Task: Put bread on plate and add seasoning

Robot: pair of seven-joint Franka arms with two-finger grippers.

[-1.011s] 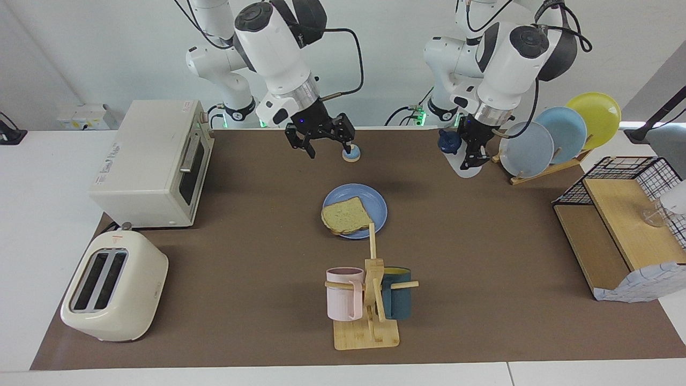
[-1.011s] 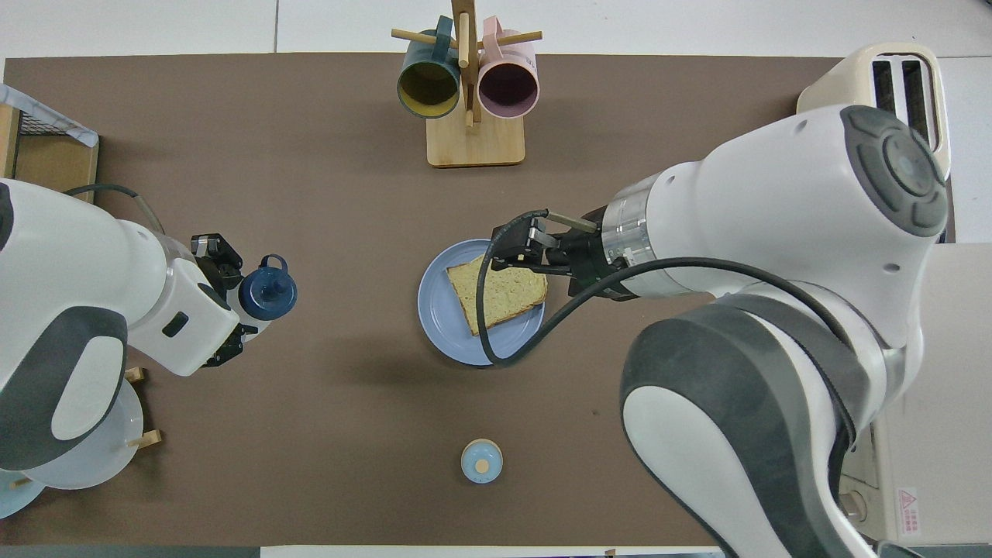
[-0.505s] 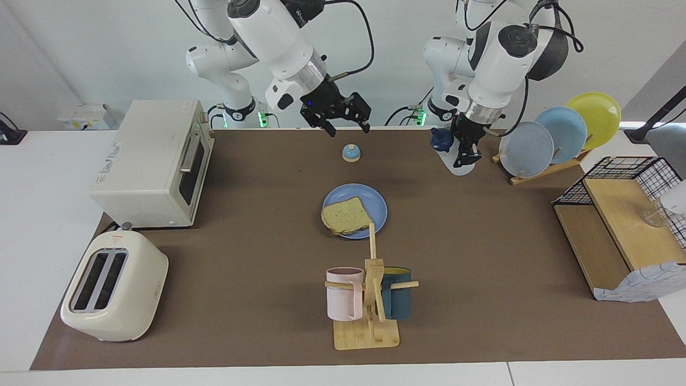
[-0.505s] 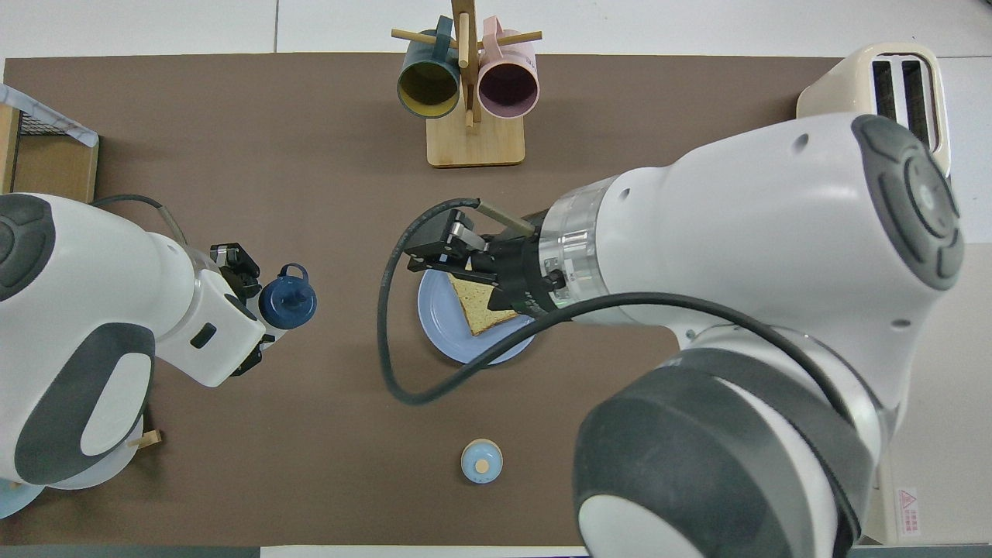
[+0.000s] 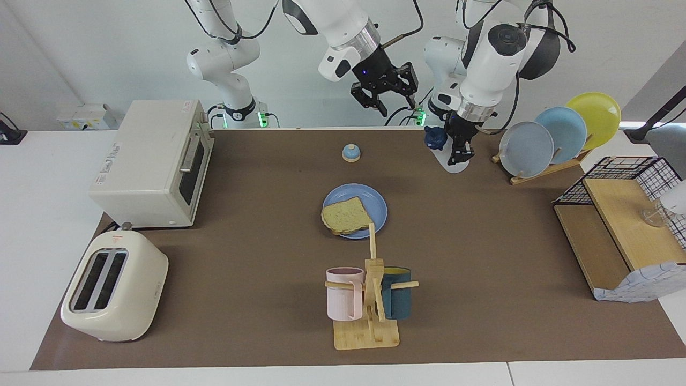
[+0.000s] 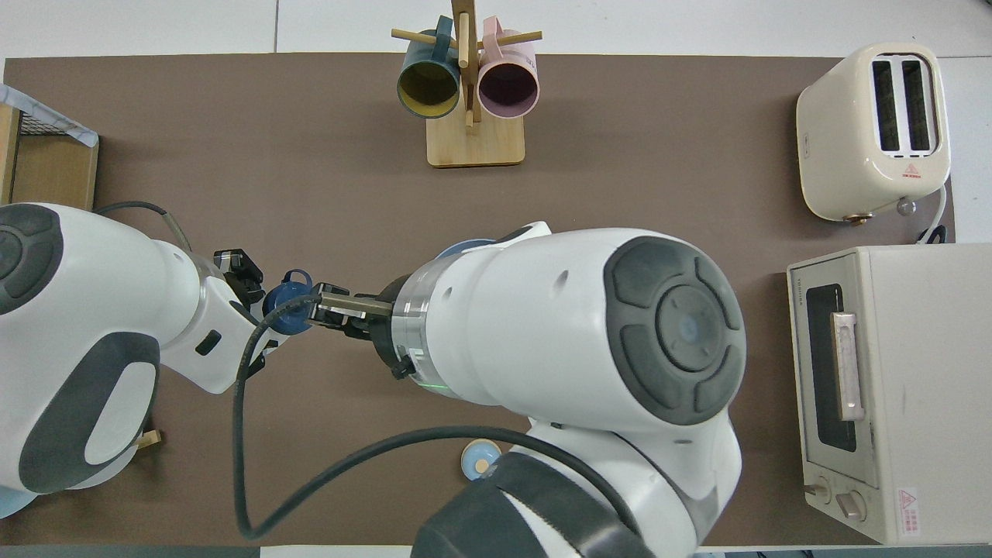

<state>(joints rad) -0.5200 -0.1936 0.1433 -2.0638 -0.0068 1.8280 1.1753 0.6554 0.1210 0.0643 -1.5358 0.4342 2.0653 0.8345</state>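
The bread point(image 5: 347, 216) lies on the blue plate point(image 5: 377, 202) in the middle of the mat. In the overhead view my right arm covers both, and only a sliver of the plate point(image 6: 463, 247) shows. My left gripper point(image 5: 462, 151) is shut on the seasoning bottle point(image 5: 453, 162), which is tilted and held well above the mat near the robots' edge. Its navy cap point(image 5: 434, 138) points toward the right arm's end and also shows in the overhead view point(image 6: 282, 299). My right gripper point(image 5: 393, 99) is open and empty, raised high between the bell and the bottle.
A blue-domed bell point(image 5: 351, 153) stands nearer to the robots than the plate. A mug rack point(image 5: 368, 300) stands farther out. A toaster oven point(image 5: 153, 161) and a toaster point(image 5: 113, 284) are at the right arm's end. A plate rack point(image 5: 557, 134) and a wire basket shelf point(image 5: 621, 225) are at the left arm's end.
My right gripper has risen from over the plate and swung toward the left arm's end. My left gripper has carried the bottle a little toward the middle of the table.
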